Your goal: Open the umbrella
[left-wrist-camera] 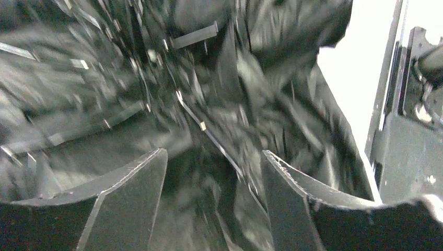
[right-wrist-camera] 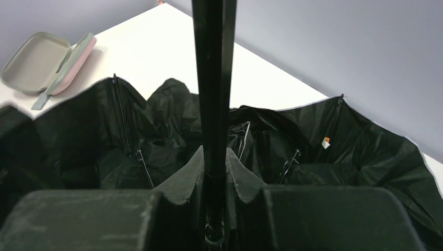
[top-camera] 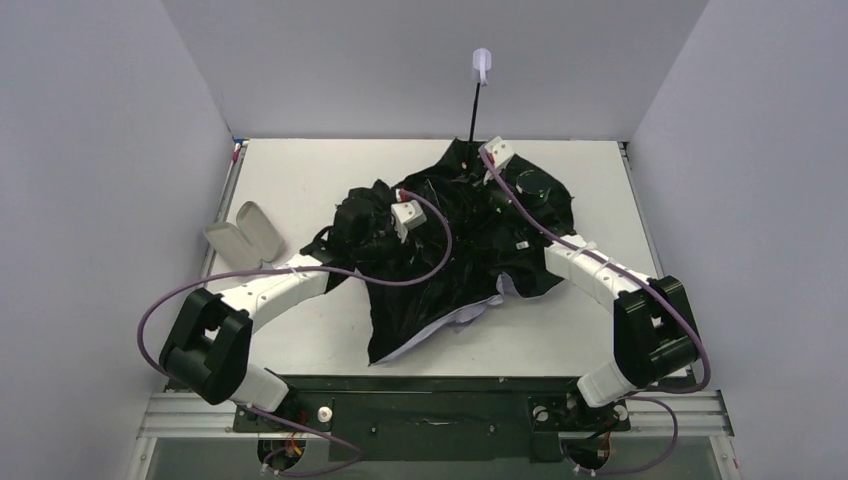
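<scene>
The umbrella (top-camera: 450, 270) lies half-spread on the table, black inner side up, with some lilac-white outer fabric (top-camera: 470, 318) showing at its near edge. Its thin black shaft (top-camera: 473, 110) rises toward the back to the small lilac handle (top-camera: 482, 62). My right gripper (top-camera: 478, 150) is shut on the shaft (right-wrist-camera: 214, 78) low down, near the canopy, fingers (right-wrist-camera: 185, 180) pressed on both sides. My left gripper (top-camera: 400, 222) is clear of the fabric on the left. In the blurred left wrist view it (left-wrist-camera: 214, 162) is open, with black fabric and a thin metal rib (left-wrist-camera: 209, 136) beyond its fingers (left-wrist-camera: 130, 198).
A pale pink-beige capsule case (top-camera: 245, 232) lies open at the table's left, also in the right wrist view (right-wrist-camera: 47, 63). Grey walls enclose the table on three sides. The dark base rail (top-camera: 430, 400) runs along the near edge.
</scene>
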Tool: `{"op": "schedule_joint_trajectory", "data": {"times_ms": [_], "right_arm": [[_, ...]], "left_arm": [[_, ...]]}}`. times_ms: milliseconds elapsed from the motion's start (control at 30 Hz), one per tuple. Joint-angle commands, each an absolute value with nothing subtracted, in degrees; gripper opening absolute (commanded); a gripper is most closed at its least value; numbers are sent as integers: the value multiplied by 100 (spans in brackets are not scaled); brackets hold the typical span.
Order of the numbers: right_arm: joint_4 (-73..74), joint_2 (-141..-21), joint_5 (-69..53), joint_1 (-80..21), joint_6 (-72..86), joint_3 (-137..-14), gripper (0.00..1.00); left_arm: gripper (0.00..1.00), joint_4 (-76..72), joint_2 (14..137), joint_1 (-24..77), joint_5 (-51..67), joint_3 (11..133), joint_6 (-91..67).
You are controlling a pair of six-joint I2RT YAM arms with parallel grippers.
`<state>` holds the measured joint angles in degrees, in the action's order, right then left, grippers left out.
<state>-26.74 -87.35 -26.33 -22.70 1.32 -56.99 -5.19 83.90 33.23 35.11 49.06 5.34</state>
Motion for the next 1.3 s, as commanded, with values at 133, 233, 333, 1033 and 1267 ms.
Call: {"op": "schedule_joint_trajectory", "data": {"times_ms": [133, 233, 333, 1033, 1267], "right_arm": [[-3650, -8482, -2248, -2548, 236, -5643, 0], [-3729, -8572, -2182, -2563, 328, -5686, 0], [-3744, -8602, -2139, -2626, 387, -5709, 0], [-3833, -9040, -1739, -2701, 901, -6257, 0], [-3813, -9041, -1706, -2643, 975, -6360, 0]], "left_arm": [[59, -1922, 8373, 3334, 3655, 5672, 38], [46, -2134, 8661, 3643, 3070, 5691, 193], [37, -2499, 8953, 3807, 2708, 5677, 302], [49, -1830, 10502, 5007, 4158, 5691, 2500], [49, -823, 11088, 5130, 4011, 5955, 2802]]}}
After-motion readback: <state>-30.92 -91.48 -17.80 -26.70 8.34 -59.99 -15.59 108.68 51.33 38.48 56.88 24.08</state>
